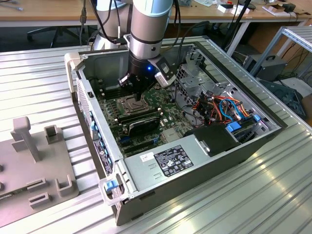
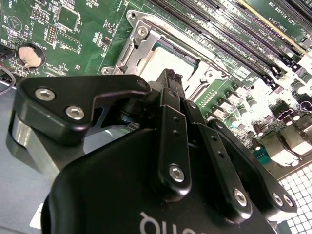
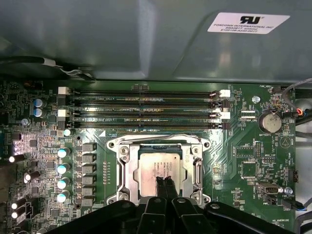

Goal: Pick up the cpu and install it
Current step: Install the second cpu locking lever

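My gripper (image 3: 164,181) hangs inside the open computer case (image 1: 273,134), right over the socket (image 3: 127,168) on the green board (image 3: 234,146). In the first wrist view the two fingertips (image 3: 160,185) are pressed flat against each other with no gap, resting on or just above the cpu (image 3: 156,165); I cannot tell whether they touch it. So my gripper is clenched on nothing. The cpu lies flat inside the socket frame, near the board edge that runs along the case's back wall, just beside the four long memory slots (image 3: 141,111).

Much is cut off. My own black linkage covers the nearer edge of the cpu and the socket frame in the first wrist view, and in the second wrist view the gripper (image 2: 171,78) body blocks most of the board, but leaves much of the cpu (image 2: 161,58) in sight. In the exterior view the arm (image 1: 148,29) hides the far part of the socket; the cpu peeps out beneath it.

There is faint grey print on the cpu's top, too dim to make out. A white sticker (image 3: 247,22) sits on the case wall, and another label (image 1: 173,160) covers the grey power box at the case's front edge. A round coin battery (image 3: 269,122) sits near the board's corner.
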Tool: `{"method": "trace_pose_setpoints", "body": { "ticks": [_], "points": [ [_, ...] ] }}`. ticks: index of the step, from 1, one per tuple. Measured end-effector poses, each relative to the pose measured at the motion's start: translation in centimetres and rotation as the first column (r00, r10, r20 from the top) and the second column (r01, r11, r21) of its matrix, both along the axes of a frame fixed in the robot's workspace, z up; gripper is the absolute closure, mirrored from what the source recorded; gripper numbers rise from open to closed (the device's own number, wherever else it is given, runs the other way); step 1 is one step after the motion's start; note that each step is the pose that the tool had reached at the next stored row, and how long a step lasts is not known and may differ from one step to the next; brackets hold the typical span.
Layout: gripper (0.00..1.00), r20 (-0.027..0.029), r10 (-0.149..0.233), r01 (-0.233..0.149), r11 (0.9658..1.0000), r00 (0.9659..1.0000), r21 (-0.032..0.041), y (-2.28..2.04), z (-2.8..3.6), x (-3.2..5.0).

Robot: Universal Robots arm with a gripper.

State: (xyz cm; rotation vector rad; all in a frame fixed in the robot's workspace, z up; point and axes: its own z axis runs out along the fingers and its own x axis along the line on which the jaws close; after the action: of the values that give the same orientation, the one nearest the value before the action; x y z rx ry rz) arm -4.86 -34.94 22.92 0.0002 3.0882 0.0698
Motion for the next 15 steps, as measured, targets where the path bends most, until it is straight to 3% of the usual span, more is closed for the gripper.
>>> {"method": "trace_pose_setpoints", "body": {
  "ticks": [11,15],
  "points": [
    [0.89,0.0001,0.000,0.000,1.0000,1.0000,0.0001,0.00,0.55,0.00],
    [0.89,0.0000,0.000,0.000,1.0000,1.0000,0.0000,0.00,1.56,0.00]
  ]
}}
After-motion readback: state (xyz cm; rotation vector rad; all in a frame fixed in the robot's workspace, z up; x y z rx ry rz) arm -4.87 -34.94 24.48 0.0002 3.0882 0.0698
